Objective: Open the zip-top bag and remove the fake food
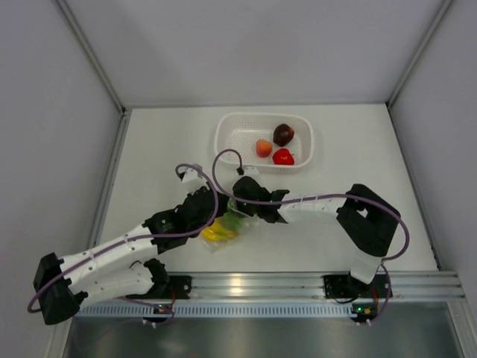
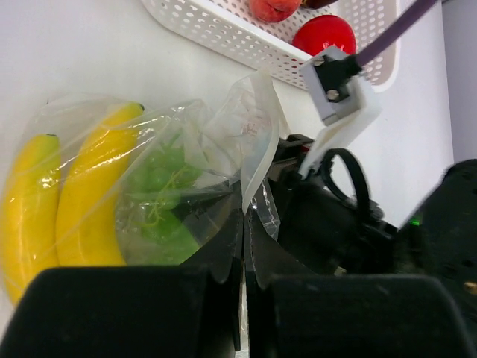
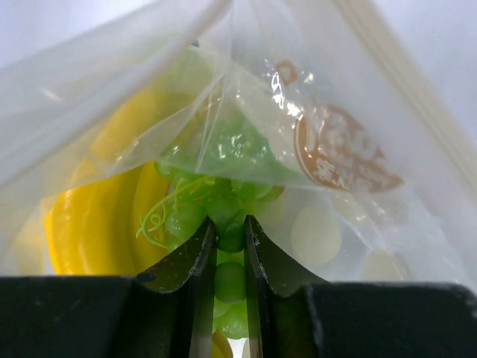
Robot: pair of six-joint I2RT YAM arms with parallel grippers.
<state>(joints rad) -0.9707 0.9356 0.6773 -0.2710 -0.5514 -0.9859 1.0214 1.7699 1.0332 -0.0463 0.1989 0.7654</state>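
Observation:
The clear zip-top bag lies between my two grippers; it holds the yellow banana bunch and a green grape-like piece. My left gripper is shut on a flap of the bag's edge. My right gripper is inside the bag's mouth, shut on the green piece, with the banana to its left. The bag's printed wall hangs over the right gripper. The red tomato, orange-peach fruit and dark maroon fruit lie in the basket.
The white perforated basket stands at the back of the table, just beyond the grippers; it also shows at the top of the left wrist view. White walls enclose the table on three sides. A metal rail runs along the near edge.

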